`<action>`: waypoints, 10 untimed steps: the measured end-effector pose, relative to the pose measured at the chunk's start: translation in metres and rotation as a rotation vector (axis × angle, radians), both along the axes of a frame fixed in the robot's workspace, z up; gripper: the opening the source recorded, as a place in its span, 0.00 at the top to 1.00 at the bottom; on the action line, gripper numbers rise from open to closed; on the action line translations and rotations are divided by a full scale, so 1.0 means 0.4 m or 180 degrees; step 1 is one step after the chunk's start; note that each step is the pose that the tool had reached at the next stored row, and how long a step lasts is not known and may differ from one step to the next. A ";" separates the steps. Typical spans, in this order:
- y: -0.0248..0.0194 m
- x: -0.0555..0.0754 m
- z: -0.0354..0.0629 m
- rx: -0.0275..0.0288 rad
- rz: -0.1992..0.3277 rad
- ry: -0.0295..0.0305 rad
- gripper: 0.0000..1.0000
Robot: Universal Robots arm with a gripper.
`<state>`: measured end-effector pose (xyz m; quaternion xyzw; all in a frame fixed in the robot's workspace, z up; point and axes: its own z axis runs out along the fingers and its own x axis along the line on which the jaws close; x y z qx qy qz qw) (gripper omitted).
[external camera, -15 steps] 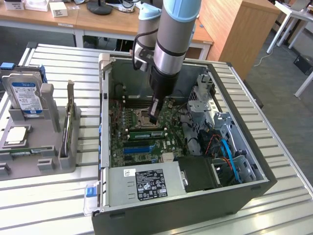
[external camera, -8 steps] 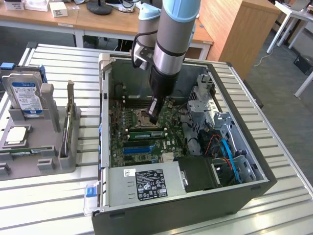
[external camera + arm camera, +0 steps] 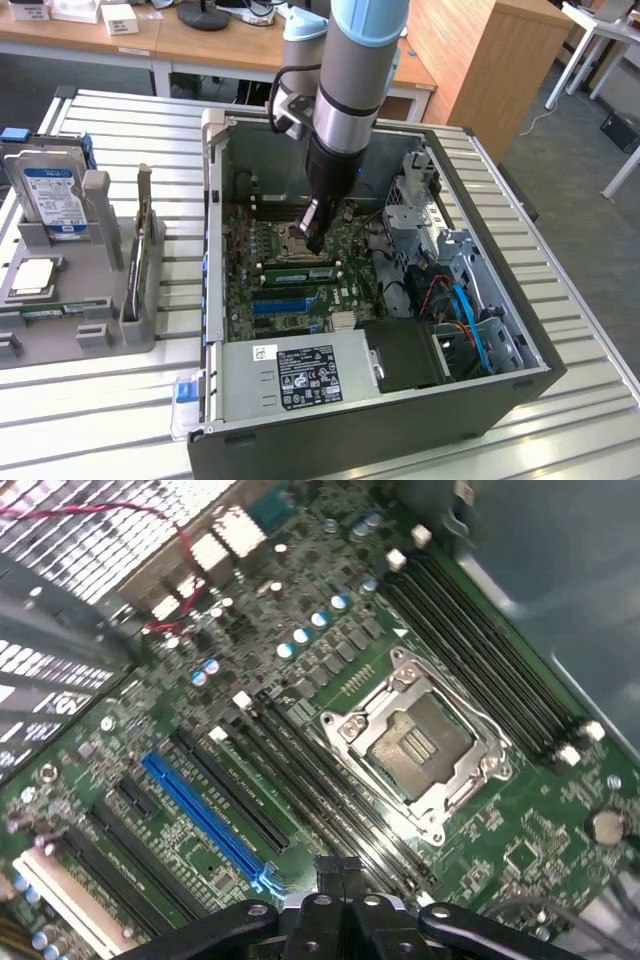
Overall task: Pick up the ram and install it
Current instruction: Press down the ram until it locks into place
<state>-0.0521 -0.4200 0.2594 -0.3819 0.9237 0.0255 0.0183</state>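
Power supply [image 3: 305,375] at the lower centre of the exterior view. Behind it, the ram [image 3: 297,273] lies seated in a slot on the motherboard [image 3: 345,290]. Gripper [image 3: 316,240] sits just above the ram near the CPU socket [image 3: 415,740]; finger state cannot be told. Worktop [image 3: 100,410] carries the open case [image 3: 480,390].

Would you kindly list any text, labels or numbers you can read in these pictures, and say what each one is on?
None can be read.
Black label on the power supply: white print and symbols, too small.
White sticker beside it: too small.
Blue-and-white label on the hard drive: blurred.
Motherboard silkscreen markings, wrist view: too blurred.
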 end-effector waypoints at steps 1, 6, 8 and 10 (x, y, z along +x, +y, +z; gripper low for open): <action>0.000 0.000 0.000 0.0000 -0.0052 0.0000 0.89; 0.000 0.000 -0.002 0.0000 -0.0316 0.0000 0.89; 0.000 0.000 -0.003 0.0000 -0.0421 0.0000 0.89; 0.000 0.000 -0.003 0.0000 -0.0530 0.0000 0.89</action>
